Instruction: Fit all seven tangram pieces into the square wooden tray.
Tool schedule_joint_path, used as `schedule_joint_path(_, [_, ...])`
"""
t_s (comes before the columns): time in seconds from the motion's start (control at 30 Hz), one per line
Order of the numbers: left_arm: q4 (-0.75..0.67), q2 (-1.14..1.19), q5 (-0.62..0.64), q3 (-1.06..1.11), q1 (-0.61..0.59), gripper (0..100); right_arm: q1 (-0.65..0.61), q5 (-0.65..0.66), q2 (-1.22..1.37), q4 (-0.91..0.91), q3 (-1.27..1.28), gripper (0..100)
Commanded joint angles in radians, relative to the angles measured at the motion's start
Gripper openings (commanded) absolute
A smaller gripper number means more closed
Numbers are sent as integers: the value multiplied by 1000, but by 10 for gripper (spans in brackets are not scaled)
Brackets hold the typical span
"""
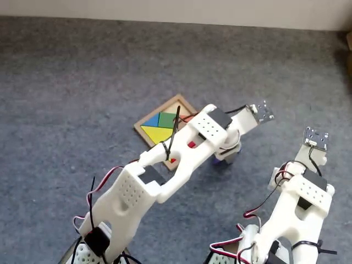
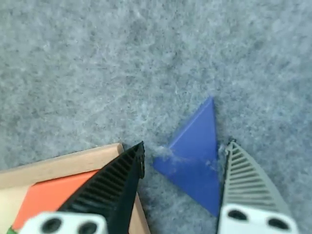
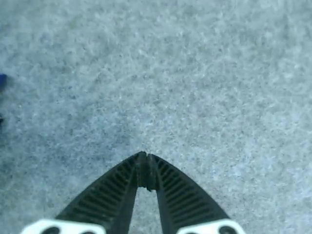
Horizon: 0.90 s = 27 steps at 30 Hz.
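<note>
The square wooden tray (image 1: 185, 104) lay on the grey carpeted table (image 1: 82, 82) near the middle of the high view. It held a yellow triangle (image 1: 157, 133), a green piece (image 1: 167, 119) and a light-blue triangle (image 1: 151, 120). In the left wrist view an orange-red piece (image 2: 53, 195) sat in a corner of the tray.

A loose dark-blue triangular piece (image 2: 195, 161) lay flat on the carpet just outside that corner, at about 4 o'clock from the tray in the high view. The left gripper (image 2: 185, 145) straddled it with its jaws spread. The black finger (image 2: 117, 183) stood over the tray's corner, and the grey finger (image 2: 246, 187) was right against the triangle's far edge; actual contact could not be told.

The left arm (image 1: 165, 170) stretched from 7 o'clock across the tray's near edge. The right arm (image 1: 302, 201) stood well apart, at about 4 o'clock. The right gripper (image 3: 146, 157) had its black jaws pressed together, holding nothing, above bare carpet.
</note>
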Motion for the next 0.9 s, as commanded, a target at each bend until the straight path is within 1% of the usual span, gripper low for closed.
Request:
schedule_joint_path(0.0, [37,2,-9,-54,13,264,13,-2,-28,-13,-12,5])
schedule_joint_path(0.17, [80,4,-6,-54,13,252,13,-2,-33,-13,-8,5])
schedule_joint_path(0.33, [104,2,-6,-53,13,154,15,-2,-38,-13,-8,5])
schedule_joint_path(0.4, [104,1,-6,-53,13,130,15,-2,-38,-13,-8,5])
schedule_joint_path(0.67, [107,-10,-5,-65,16,123,15,-2,-38,-10,-8,5])
schedule_joint_path(0.87, [204,-102,-5,-94,12,123,15,-2,-38,-10,-7,5])
